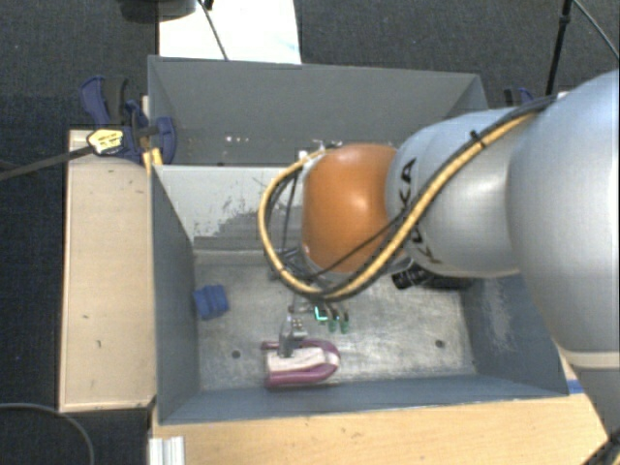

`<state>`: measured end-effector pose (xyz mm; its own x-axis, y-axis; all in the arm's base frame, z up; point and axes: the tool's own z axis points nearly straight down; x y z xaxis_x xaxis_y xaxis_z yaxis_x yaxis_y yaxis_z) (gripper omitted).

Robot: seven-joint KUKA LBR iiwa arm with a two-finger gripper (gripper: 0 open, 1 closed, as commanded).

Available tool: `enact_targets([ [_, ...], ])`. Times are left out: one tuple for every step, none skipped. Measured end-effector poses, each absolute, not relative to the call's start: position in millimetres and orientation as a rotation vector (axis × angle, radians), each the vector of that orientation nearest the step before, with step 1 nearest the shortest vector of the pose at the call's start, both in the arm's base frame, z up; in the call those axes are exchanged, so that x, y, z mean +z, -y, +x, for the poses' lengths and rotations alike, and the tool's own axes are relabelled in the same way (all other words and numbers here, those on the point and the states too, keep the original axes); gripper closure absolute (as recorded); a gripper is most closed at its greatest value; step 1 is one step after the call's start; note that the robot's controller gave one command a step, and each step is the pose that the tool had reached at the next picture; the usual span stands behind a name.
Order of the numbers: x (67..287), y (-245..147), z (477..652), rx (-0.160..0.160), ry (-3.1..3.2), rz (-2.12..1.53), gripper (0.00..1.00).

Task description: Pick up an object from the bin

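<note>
Seen from above, the gripper [294, 337] hangs just over a purple-and-white oblong thing [302, 366] on the bin [174, 289] floor. I cannot tell how its jaws stand. The thing looks light and smooth, perhaps slippery, so I'd grip across its narrow middle. Its long axis runs left to right, with the rounded end right of the gripper.

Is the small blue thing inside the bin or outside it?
Inside: the small blue thing lies on the bin's floor, near its left wall.

Black "KUKA" lettering, partly cable-covered, on grey arm [455, 211].
</note>
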<state>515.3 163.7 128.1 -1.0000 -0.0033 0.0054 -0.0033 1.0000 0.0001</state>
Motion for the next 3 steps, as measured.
enact_targets([
  [77.6,-116.3,489.3,-0.012,3.084,0.675,0.00],
  [75.6,-112.2,482.9,0.000,3.055,0.663,1.00],
  [208.3,-119.9,488.1,-0.001,3.064,0.738,1.00],
])
